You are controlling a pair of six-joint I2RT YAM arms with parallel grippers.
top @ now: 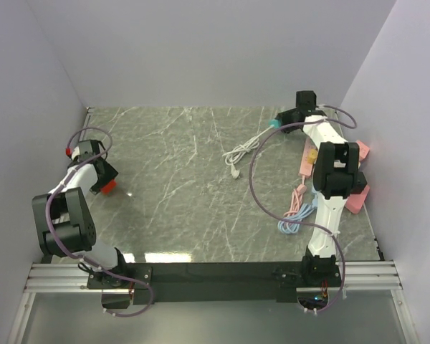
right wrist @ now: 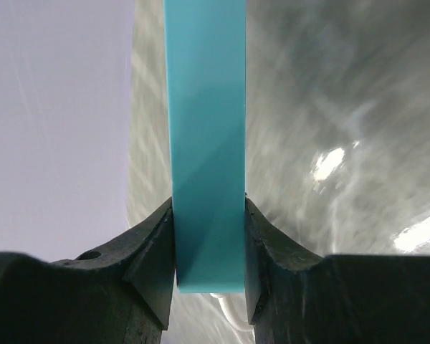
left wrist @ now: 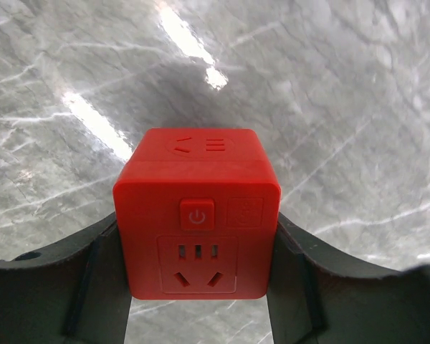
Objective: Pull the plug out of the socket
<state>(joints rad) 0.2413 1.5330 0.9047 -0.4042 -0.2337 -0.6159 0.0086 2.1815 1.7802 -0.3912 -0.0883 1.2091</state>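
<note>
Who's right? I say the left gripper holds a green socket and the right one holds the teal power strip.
Not quite. The socket is red, not green, as the left wrist view shows. The left gripper does hold it, and the right gripper holds the teal power strip.

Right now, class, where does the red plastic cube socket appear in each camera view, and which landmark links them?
Top external: red plastic cube socket at the far left, mid-height.
Left wrist: the socket fills the lower middle.
Right wrist: not in it; a teal power strip fills the middle.
Shared landmark: the grey marbled tabletop, seen in all three.
</note>
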